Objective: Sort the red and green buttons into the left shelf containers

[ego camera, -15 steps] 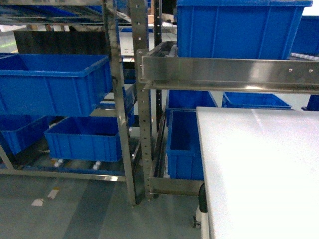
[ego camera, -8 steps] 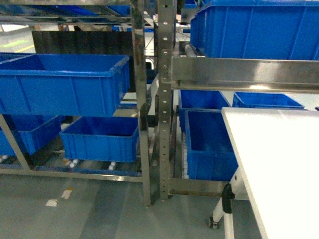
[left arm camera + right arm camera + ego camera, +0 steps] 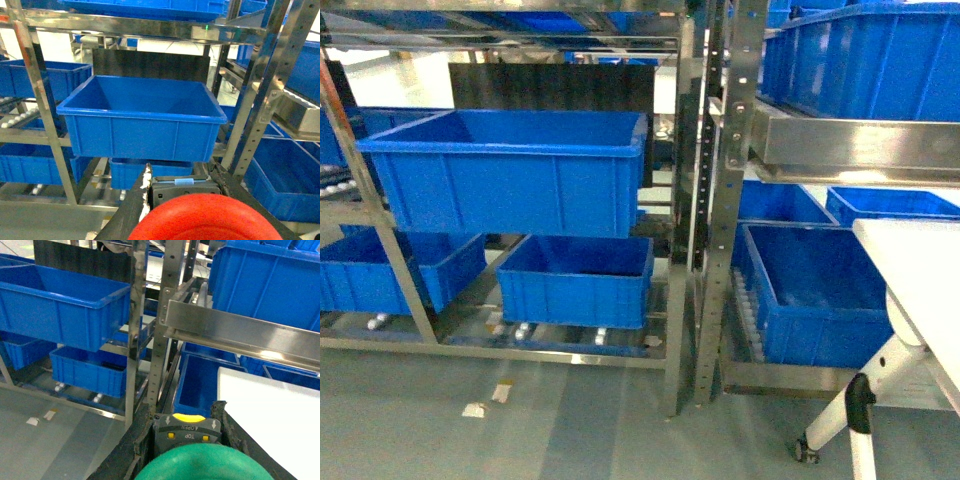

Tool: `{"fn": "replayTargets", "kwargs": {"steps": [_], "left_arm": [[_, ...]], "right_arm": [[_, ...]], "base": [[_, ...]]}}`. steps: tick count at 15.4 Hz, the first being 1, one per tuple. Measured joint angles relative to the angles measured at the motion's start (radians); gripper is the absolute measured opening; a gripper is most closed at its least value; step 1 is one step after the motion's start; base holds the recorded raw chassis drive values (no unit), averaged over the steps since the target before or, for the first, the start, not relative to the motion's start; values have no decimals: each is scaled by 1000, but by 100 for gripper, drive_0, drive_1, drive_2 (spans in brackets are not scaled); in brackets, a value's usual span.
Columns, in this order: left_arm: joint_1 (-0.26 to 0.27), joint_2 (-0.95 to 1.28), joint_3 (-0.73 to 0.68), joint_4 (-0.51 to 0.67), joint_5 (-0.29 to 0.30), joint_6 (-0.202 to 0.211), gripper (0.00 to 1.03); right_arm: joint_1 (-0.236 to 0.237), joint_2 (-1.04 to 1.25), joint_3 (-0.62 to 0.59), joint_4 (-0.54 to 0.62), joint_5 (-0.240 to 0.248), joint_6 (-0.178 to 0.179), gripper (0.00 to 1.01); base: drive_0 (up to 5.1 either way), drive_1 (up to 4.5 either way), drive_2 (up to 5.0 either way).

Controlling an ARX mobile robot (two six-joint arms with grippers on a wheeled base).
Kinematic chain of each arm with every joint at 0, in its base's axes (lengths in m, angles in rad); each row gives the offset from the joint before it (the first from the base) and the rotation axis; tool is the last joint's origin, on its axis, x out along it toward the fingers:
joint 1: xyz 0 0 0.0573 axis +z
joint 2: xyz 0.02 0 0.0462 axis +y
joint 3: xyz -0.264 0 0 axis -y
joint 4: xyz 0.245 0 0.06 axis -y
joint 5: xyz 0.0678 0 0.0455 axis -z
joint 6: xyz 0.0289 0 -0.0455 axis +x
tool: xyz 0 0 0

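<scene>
Even, cool indoor light, fairly bright, coming from overhead. Steel shelf posts (image 3: 713, 200) show streaky glare; the rail (image 3: 240, 332) in the right wrist view shines white along its lower edge. White table (image 3: 920, 270) nearly blown out. Deep shade under the blue bins (image 3: 510, 180). Head view soft, slightly smeared. Red cap (image 3: 202, 220) and green cap (image 3: 202, 462) blurred, too close to the lens
</scene>
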Motion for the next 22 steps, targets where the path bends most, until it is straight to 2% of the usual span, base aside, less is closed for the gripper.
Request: {"fn": "replayTargets", "kwargs": {"steps": [14, 22], "left_arm": [[8, 2, 0, -3, -8, 0, 27], [-1, -5, 0, 0, 0, 0, 27]], "right_arm": [[1, 0, 0, 7, -6, 0, 29], [0, -5, -3, 3, -2, 0, 29]], "base": [[-502, 239, 239], [-19, 393, -432]]}}
